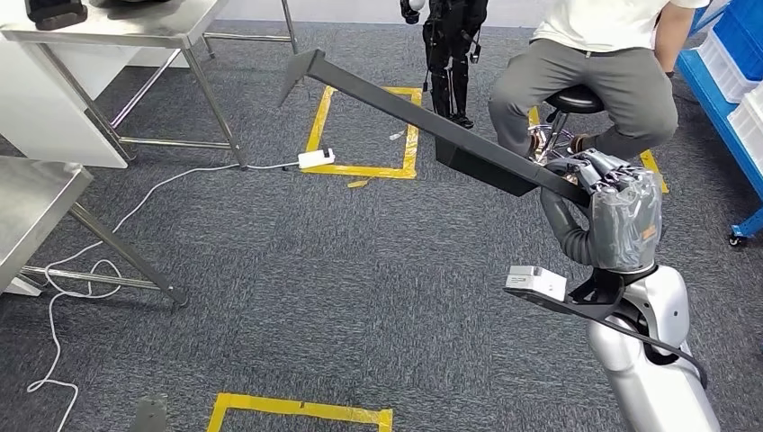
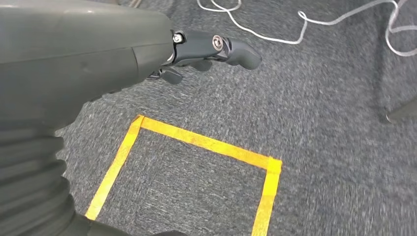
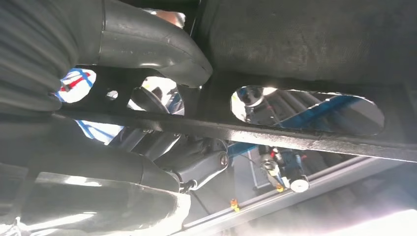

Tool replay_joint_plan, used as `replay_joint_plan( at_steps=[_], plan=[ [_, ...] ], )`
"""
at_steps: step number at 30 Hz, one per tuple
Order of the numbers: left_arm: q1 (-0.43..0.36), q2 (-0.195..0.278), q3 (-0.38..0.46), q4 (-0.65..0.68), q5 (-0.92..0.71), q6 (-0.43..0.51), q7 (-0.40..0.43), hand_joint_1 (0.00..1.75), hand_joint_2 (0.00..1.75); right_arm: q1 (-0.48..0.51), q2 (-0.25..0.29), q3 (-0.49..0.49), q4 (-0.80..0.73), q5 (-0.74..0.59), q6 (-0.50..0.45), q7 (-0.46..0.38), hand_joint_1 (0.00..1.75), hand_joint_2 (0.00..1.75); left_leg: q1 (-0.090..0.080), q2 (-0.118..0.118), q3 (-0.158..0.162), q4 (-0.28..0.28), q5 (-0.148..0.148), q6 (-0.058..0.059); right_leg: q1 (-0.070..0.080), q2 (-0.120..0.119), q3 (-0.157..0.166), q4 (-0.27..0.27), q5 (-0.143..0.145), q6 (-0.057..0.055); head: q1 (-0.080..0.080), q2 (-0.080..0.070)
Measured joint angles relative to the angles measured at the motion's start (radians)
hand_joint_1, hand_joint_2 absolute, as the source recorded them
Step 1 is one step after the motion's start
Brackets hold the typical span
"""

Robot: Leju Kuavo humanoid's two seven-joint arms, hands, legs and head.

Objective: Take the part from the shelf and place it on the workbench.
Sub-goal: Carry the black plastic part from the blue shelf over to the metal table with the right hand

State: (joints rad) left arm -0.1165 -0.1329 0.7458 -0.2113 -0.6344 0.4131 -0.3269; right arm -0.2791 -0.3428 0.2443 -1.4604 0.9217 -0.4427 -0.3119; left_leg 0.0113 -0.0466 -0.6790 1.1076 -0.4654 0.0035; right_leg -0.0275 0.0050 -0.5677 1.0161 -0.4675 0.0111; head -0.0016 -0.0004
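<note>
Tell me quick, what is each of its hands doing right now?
Left hand: holds nothing, hanging over the carpet; it is open.
Right hand: grips one end of the long black part.

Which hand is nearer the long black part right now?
Right. The right hand grips the long black part at its near end, carrying it over the carpet. The left hand hangs apart from it, over yellow floor tape, holding nothing.
</note>
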Motion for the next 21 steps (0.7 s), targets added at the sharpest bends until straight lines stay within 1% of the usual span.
replay_joint_plan(
  at_steps=[1, 2, 3, 4, 5, 6, 7, 8, 9, 10, 11, 12, 13, 14, 15, 16, 17, 18, 19, 20, 21],
  plan=[
    [-0.001, 0.0, 0.0, 0.0, 0.0, 0.0, 0.0, 0.0, 1.75, 0.002, 0.0, -0.002, -0.002, 0.001, -0.001, 0.0, 1.75, 1.75, 0.0, 0.026, -0.033, 0.069, -0.035, -0.002, 0.005, -0.011, 0.0, 0.0, -0.001, -0.006, -0.003, 0.0],
    [-0.002, 0.0, 0.0, 0.0, 0.0, 0.0, 0.0, 0.0, 1.75, 0.005, 0.0, -0.003, -0.004, 0.001, -0.001, 0.001, 1.75, 1.75, 0.001, 0.038, -0.067, 0.14, -0.065, -0.004, 0.01, -0.022, 0.0, 0.0, -0.003, -0.008, -0.003, 0.0],
    [-0.002, 0.0, 0.0, 0.0, 0.0, -0.001, 0.001, 0.0, 1.75, 0.009, 0.001, -0.004, -0.004, 0.002, -0.002, 0.001, 1.75, 1.75, 0.001, 0.042, -0.092, 0.19, -0.081, -0.004, 0.014, -0.034, 0.0, 0.0, -0.004, -0.01, -0.003, 0.0],
    [-0.001, 0.0, 0.0, 0.0, 0.002, -0.001, 0.002, 0.0, 1.75, 0.013, 0.001, -0.005, -0.006, 0.003, -0.002, 0.002, 1.75, 1.75, 0.001, 0.043, -0.097, 0.201, -0.077, -0.002, 0.017, -0.046, 0.001, 0.0, -0.005, -0.012, -0.003, 0.0],
    [-0.001, 0.0, 0.0, 0.0, 0.004, -0.002, 0.002, 0.0, 1.75, 0.016, 0.001, -0.006, -0.008, 0.004, -0.002, 0.003, 1.75, 1.75, 0.0, 0.045, -0.081, 0.171, -0.055, 0.002, 0.02, -0.058, 0.002, 0.0, -0.006, -0.013, -0.003, 0.0],
    [-0.001, 0.001, 0.001, 0.0, 0.007, -0.004, 0.003, 0.0, 1.75, 0.018, 0.002, -0.008, -0.012, 0.004, -0.002, 0.003, 1.75, 1.75, -0.003, 0.056, -0.043, 0.104, -0.023, 0.009, 0.022, -0.069, 0.004, 0.0, -0.008, -0.015, -0.003, 0.0],
    [-0.002, 0.002, 0.001, 0.0, 0.009, -0.005, 0.003, 0.0, 1.75, 0.02, 0.002, -0.01, -0.016, 0.004, -0.002, 0.004, 1.75, 1.75, -0.009, 0.074, -0.002, 0.029, 0.003, 0.017, 0.025, -0.079, 0.006, 0.0, -0.009, -0.016, -0.003, 0.0],
    [-0.003, 0.003, 0.001, 0.0, 0.01, -0.007, 0.003, 0.0, 1.75, 0.02, 0.002, -0.012, -0.02, 0.005, -0.002, 0.004, 1.75, 1.75, -0.015, 0.091, 0.033, -0.033, 0.022, 0.024, 0.028, -0.088, 0.007, 0.0, -0.011, -0.015, -0.002, 0.0],
    [-0.004, 0.004, 0.001, 0.0, 0.01, -0.009, 0.002, 0.0, 1.75, 0.021, 0.001, -0.014, -0.023, 0.006, -0.002, 0.004, 1.75, 1.75, -0.02, 0.103, 0.053, -0.07, 0.03, 0.03, 0.031, -0.096, 0.008, -0.001, -0.013, -0.014, -0.002, 0.0],
    [-0.005, 0.005, 0.001, 0.0, 0.011, -0.011, 0.002, 0.0, 1.75, 0.022, 0.002, -0.015, -0.024, 0.007, -0.002, 0.004, 1.75, 1.75, -0.024, 0.105, 0.057, -0.082, 0.029, 0.034, 0.033, -0.105, 0.009, -0.002, -0.014, -0.011, -0.002, 0.0],
    [-0.005, 0.006, 0.001, 0.0, 0.01, -0.012, 0.002, 0.0, 1.75, 0.022, 0.002, -0.016, -0.025, 0.008, -0.002, 0.004, 1.75, 1.75, -0.026, 0.096, 0.056, -0.084, 0.031, 0.038, 0.034, -0.114, 0.01, -0.004, -0.015, -0.007, -0.002, 0.0],
    [-0.005, 0.007, 0.001, 0.0, 0.009, -0.012, 0.003, 0.0, 1.75, 0.023, 0.002, -0.017, -0.026, 0.009, -0.002, 0.004, 1.75, 1.75, -0.023, 0.085, 0.059, -0.091, 0.035, 0.043, 0.034, -0.117, 0.011, -0.004, -0.017, -0.003, -0.003, 0.0],
    [-0.005, 0.008, 0.001, 0.0, 0.008, -0.012, 0.004, 0.0, 1.75, 0.023, 0.003, -0.018, -0.028, 0.01, -0.002, 0.004, 1.75, 1.75, -0.02, 0.075, 0.064, -0.099, 0.04, 0.047, 0.033, -0.106, 0.01, 0.002, -0.023, 0.0, -0.002, 0.0],
    [-0.007, 0.008, 0.001, 0.0, 0.006, -0.012, 0.007, 0.0, 1.75, 0.024, 0.002, -0.021, -0.029, 0.01, -0.002, 0.004, 1.75, 1.75, -0.016, 0.065, 0.069, -0.107, 0.045, 0.052, 0.031, -0.082, 0.0, 0.026, -0.036, 0.001, -0.002, 0.0],
    [-0.009, 0.007, 0.001, 0.0, 0.004, -0.012, 0.01, 0.0, 1.75, 0.025, 0.001, -0.023, -0.03, 0.01, -0.002, 0.004, 1.75, 1.75, -0.012, 0.054, 0.074, -0.114, 0.05, 0.055, 0.029, -0.054, -0.02, 0.071, -0.057, 0.0, 0.0, 0.0],
    [-0.011, 0.007, 0.001, 0.0, 0.003, -0.013, 0.012, 0.0, 1.75, 0.027, -0.001, -0.026, -0.03, 0.011, -0.001, 0.004, 1.75, 1.75, -0.011, 0.044, 0.075, -0.115, 0.051, 0.055, 0.025, -0.028, -0.047, 0.129, -0.083, -0.002, 0.002, 0.0],
    [-0.013, 0.007, 0.001, 0.0, 0.002, -0.013, 0.015, 0.0, 1.75, 0.031, -0.001, -0.027, -0.03, 0.012, 0.0, 0.004, 1.75, 1.75, -0.01, 0.032, 0.075, -0.114, 0.052, 0.056, 0.022, -0.015, -0.083, 0.201, -0.109, -0.003, 0.003, 0.0],
    [-0.013, 0.007, 0.001, 0.0, 0.002, -0.014, 0.017, 0.0, 1.75, 0.036, -0.002, -0.027, -0.03, 0.012, 0.002, 0.004, 1.75, 1.75, -0.009, 0.02, 0.075, -0.114, 0.052, 0.056, 0.019, -0.011, -0.114, 0.258, -0.127, 0.0, 0.005, 0.0],
    [-0.012, 0.007, 0.001, 0.0, 0.003, -0.014, 0.018, 0.0, 1.75, 0.038, -0.001, -0.027, -0.03, 0.013, 0.005, 0.004, 1.75, 1.75, -0.009, 0.006, 0.075, -0.114, 0.052, 0.055, 0.016, -0.01, -0.132, 0.285, -0.129, 0.007, 0.005, 0.0],
    [-0.011, 0.007, 0.001, 0.0, 0.004, -0.015, 0.019, 0.0, 1.75, 0.04, -0.001, -0.027, -0.03, 0.014, 0.009, 0.004, 1.75, 1.75, -0.008, -0.009, 0.076, -0.113, 0.052, 0.054, 0.011, -0.008, -0.13, 0.272, -0.115, 0.018, 0.005, 0.0],
    [-0.011, 0.007, 0.002, 0.0, 0.006, -0.015, 0.019, 0.0, 1.75, 0.039, -0.001, -0.027, -0.03, 0.014, 0.012, 0.004, 1.75, 1.75, -0.006, -0.023, 0.078, -0.112, 0.051, 0.05, 0.005, -0.004, -0.106, 0.215, -0.085, 0.031, 0.005, 0.0]
  ],
)
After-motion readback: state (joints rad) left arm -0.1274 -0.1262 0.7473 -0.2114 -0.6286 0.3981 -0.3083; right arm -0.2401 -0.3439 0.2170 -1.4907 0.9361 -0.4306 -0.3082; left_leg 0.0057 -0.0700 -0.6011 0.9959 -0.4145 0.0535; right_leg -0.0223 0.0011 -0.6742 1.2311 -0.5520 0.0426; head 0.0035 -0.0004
